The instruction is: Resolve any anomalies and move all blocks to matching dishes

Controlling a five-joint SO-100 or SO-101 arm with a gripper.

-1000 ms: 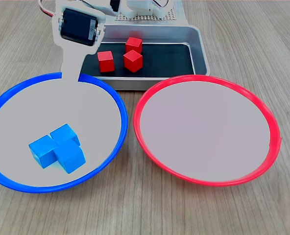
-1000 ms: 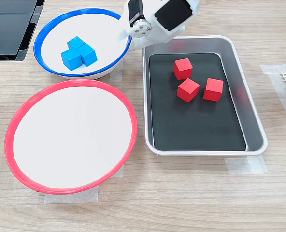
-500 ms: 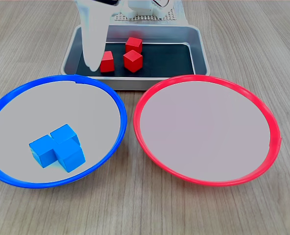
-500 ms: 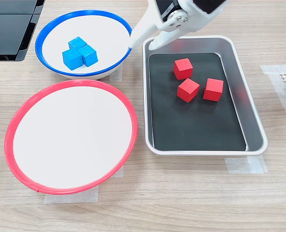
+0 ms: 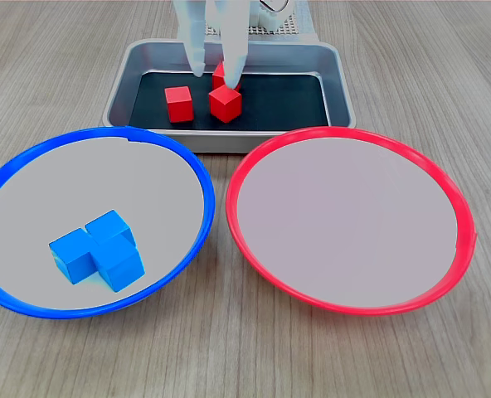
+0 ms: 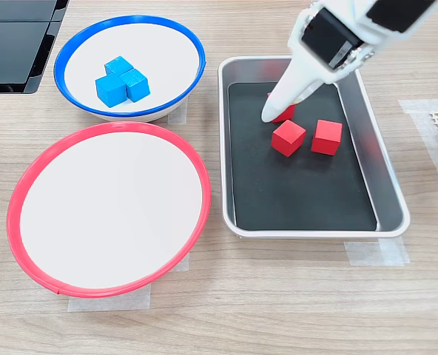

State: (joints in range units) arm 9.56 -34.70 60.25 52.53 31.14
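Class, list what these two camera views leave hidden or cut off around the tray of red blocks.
- Gripper: its upper body runs off the top edge in both exterior views.
- Rear red block: partly covered by a gripper finger in the first exterior view.
- Same block: mostly hidden behind the gripper in the second exterior view.

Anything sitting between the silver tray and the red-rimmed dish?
No. In the second exterior view only bare wooden table separates the silver tray from the red-rimmed dish.
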